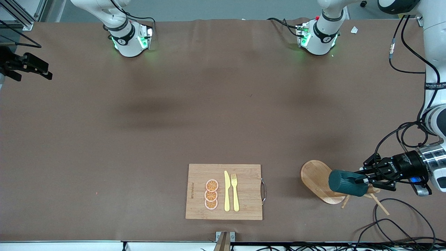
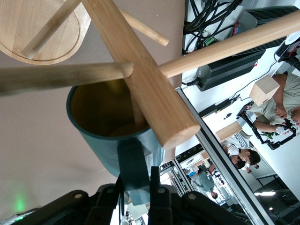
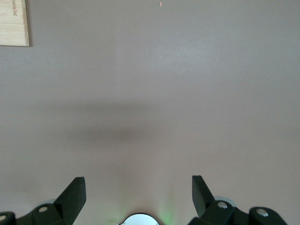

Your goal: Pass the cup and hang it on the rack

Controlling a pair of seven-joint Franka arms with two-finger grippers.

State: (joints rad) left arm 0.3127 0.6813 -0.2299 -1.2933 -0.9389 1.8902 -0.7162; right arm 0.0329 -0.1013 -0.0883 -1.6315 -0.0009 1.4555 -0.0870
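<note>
The dark teal cup (image 1: 346, 182) hangs on its side over the rack's oval base (image 1: 315, 176), held up in the air. My left gripper (image 1: 364, 179) is opening around the cup's handle. In the left wrist view the fingers (image 2: 154, 187) are on either side of that handle, and the cup (image 2: 103, 140) shows its tan inside. The rack's pole (image 2: 140, 75) crosses in front of the cup's mouth, and a peg (image 2: 65, 77) lies across its rim. Whether a peg passes through the handle is hidden. My right gripper (image 3: 138, 192) is open over bare table and shows at the left edge of the front view.
A wooden cutting board (image 1: 244, 209) with orange slices (image 1: 211, 194), a yellow knife (image 1: 227, 191) and a fork (image 1: 235, 191) lies near the front edge; its corner (image 3: 13, 23) shows in the right wrist view. Black cables (image 1: 400, 223) trail by the rack at the left arm's end.
</note>
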